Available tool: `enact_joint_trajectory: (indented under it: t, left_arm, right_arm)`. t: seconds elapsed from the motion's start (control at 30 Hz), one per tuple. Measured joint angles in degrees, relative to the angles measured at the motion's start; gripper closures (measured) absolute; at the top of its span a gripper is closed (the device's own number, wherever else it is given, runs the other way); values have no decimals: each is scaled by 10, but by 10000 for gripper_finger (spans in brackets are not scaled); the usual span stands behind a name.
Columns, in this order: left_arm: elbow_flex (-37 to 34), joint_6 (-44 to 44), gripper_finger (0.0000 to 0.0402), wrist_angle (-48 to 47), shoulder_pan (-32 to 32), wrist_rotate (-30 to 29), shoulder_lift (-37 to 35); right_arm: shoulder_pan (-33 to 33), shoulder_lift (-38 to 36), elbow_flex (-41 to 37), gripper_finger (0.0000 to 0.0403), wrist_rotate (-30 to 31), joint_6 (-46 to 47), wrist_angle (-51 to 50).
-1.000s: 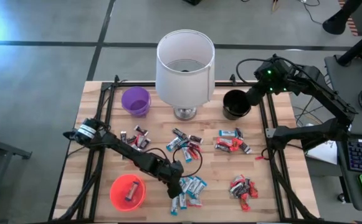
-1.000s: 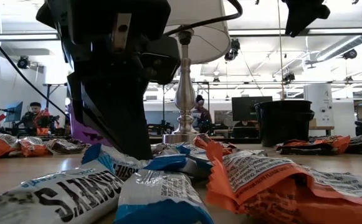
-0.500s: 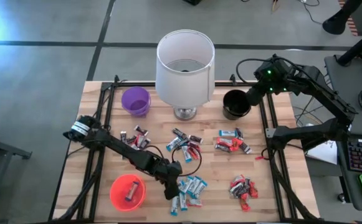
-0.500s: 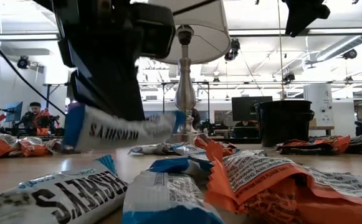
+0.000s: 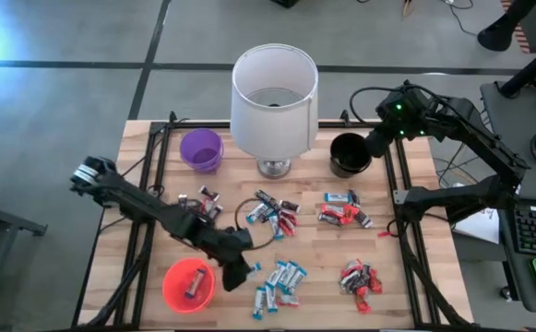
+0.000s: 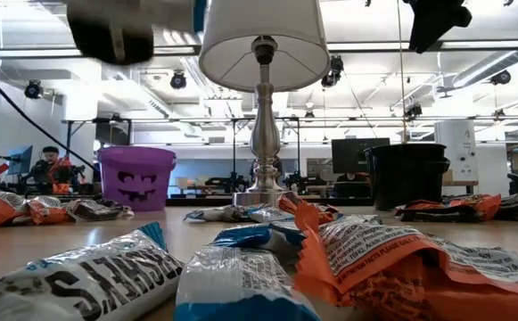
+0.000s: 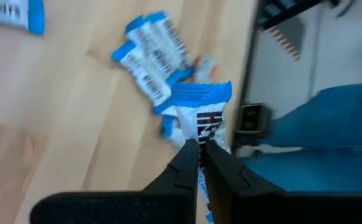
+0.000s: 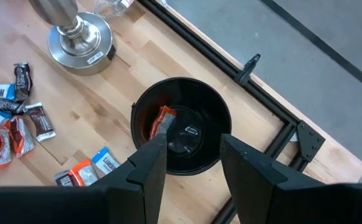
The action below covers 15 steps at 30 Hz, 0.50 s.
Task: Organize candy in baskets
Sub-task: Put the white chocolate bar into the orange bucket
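Left gripper (image 7: 198, 148) pinches blue-and-white candy bar (image 7: 200, 118), lifted at orange basket's (image 5: 189, 285) 3 o'clock. Right gripper (image 8: 192, 149), fingers part open, hovers over black basket (image 8: 181, 124). Step: carrying. Next: release over matching basket.

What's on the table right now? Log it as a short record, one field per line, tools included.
left tool: shut on a blue-and-white candy, lifted above the table near the orange-red basket
right tool: open, empty, hovering over the black basket
black basket contents: one red-wrapped candy
orange-red basket contents: one candy
purple basket: contents not visible
loose candy: several clusters spread across the table
lamp: stands between purple and black baskets
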Motion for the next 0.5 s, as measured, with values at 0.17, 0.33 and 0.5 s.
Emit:
enact_joint_trajectory:
  t: [0.17, 0.33, 0.5]
  left_arm:
    - [1, -4, 401, -52, -9, -24, -62]
    - [1, -4, 401, -146, -27, -24, -110]
    - [1, -1, 401, -209, -51, -24, -155]
  right_arm:
    - [0, 0, 0, 259, 0, 5, 0]
    - [0, 1, 0, 259, 0, 36, 0]
    - [0, 1, 0, 259, 0, 86, 0]
